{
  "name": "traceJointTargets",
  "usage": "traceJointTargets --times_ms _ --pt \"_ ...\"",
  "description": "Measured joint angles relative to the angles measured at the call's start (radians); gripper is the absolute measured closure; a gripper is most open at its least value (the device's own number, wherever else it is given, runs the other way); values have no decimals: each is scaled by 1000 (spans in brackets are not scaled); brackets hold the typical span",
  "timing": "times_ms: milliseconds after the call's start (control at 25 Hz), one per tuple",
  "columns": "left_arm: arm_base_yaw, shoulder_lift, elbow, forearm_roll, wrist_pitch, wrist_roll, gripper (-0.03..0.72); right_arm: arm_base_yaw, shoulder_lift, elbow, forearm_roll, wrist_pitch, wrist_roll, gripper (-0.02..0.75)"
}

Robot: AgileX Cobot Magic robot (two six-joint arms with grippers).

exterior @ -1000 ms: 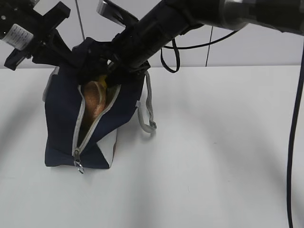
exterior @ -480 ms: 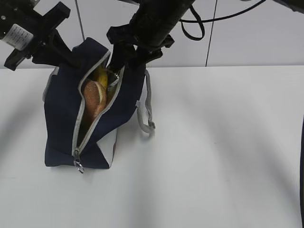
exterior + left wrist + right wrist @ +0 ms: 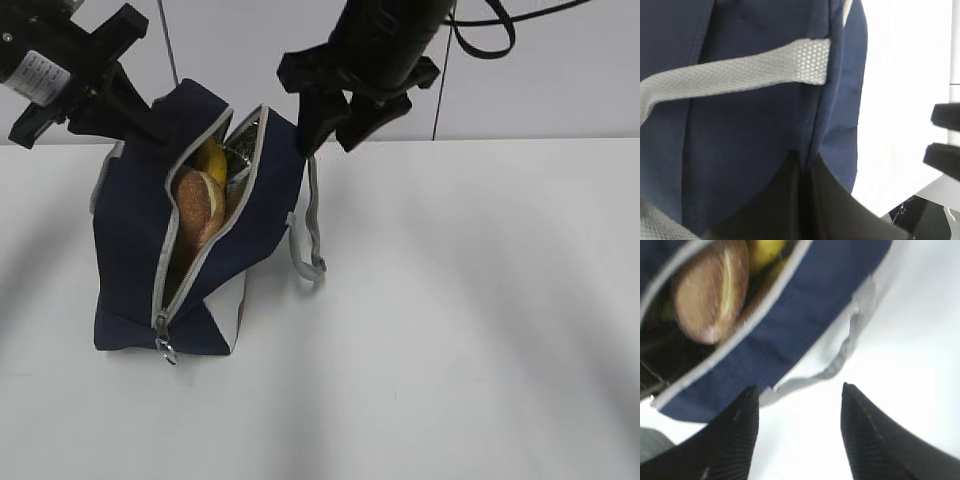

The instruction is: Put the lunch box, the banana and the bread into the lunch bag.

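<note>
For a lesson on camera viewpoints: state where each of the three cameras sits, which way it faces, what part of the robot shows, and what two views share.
Exterior: in front, slanting down at the lunch bag; both arms show.
Left wrist: pressed close to the bag's navy side and grey strap; left gripper shut on fabric.
Right wrist: above, looking down past the empty right gripper.
Shared: exterior and right wrist both show the bread and banana inside.

Both arms are matte black; the left arm [image 3: 70, 75] bears a white printed label, the right arm [image 3: 385, 40] trails black cables.
</note>
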Motion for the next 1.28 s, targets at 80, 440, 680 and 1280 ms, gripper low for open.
traceJointTargets --times_ms 80,440,680,1280 --pt "0 0 0 0 0 0 691 -10 -8 57 23 2 0 350" --pt "0 0 0 0 0 0 691 -117 -8 236 360 -83 -65 352" --pt "0 0 0 0 0 0 691 -121 -1 273 524 -186 -125 353" --pt "0 0 0 3 1 1 691 -121 112 275 649 -274 -163 482"
